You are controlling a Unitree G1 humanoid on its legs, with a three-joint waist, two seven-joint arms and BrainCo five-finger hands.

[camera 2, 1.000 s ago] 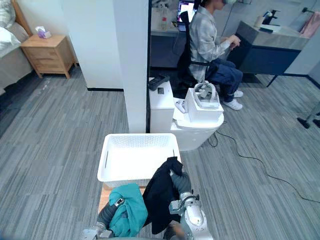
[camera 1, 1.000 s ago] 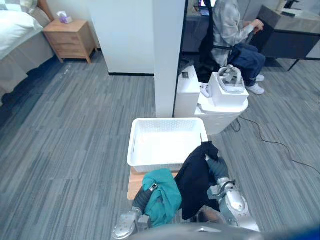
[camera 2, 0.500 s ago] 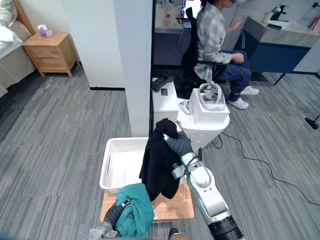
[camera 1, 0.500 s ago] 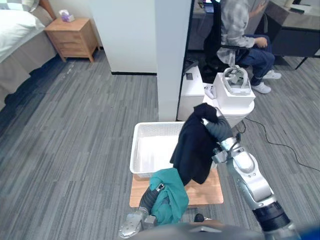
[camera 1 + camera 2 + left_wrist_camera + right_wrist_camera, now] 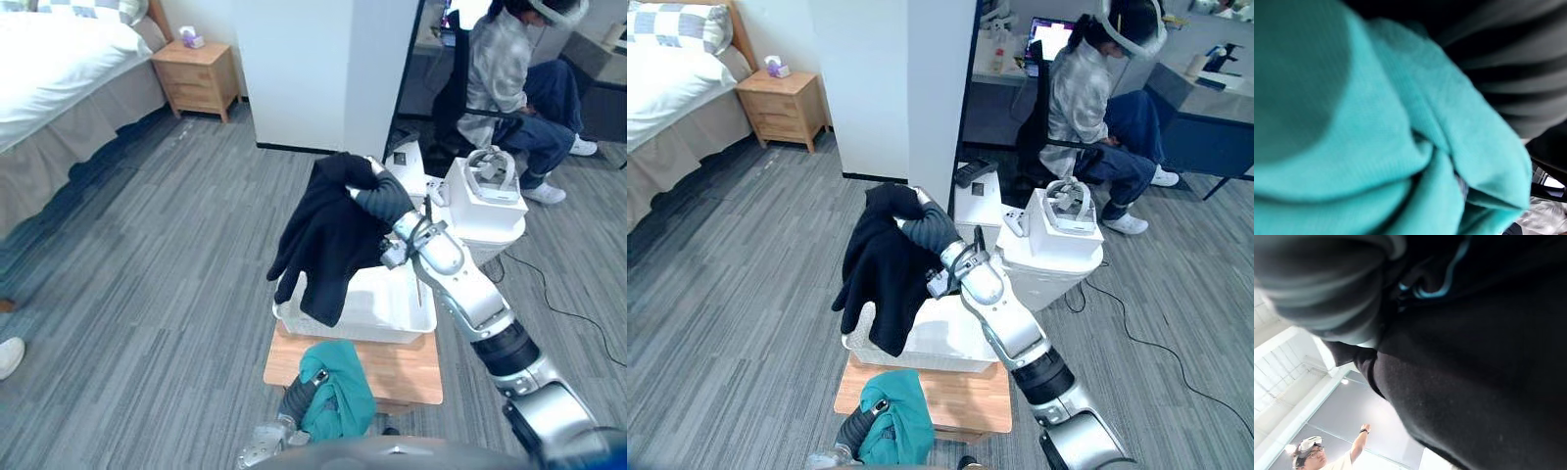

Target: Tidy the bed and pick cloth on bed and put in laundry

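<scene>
A black cloth (image 5: 328,235) hangs from my right hand (image 5: 384,201), which is raised and shut on its top. The cloth dangles over the near left corner of a white laundry basket (image 5: 392,305) standing on a low wooden stand (image 5: 402,370). The right wrist view shows the black cloth (image 5: 1474,382) pressed against the hand's dark cover. A teal cloth (image 5: 338,397) lies bunched over my left hand (image 5: 297,397), low in front of the stand. Up close, the teal cloth (image 5: 1352,122) hides part of that hand.
A bed (image 5: 59,69) stands at the far left with a wooden nightstand (image 5: 201,78) beside it. A white pillar (image 5: 333,69) rises behind the basket. White boxes with a headset (image 5: 485,191) stand to the right, and a person (image 5: 509,78) sits beyond them.
My right arm has stretched forward and swung the black cloth leftward, over the basket's left side. The camera has shifted, bringing more of the bed into view. The teal cloth stays low.
</scene>
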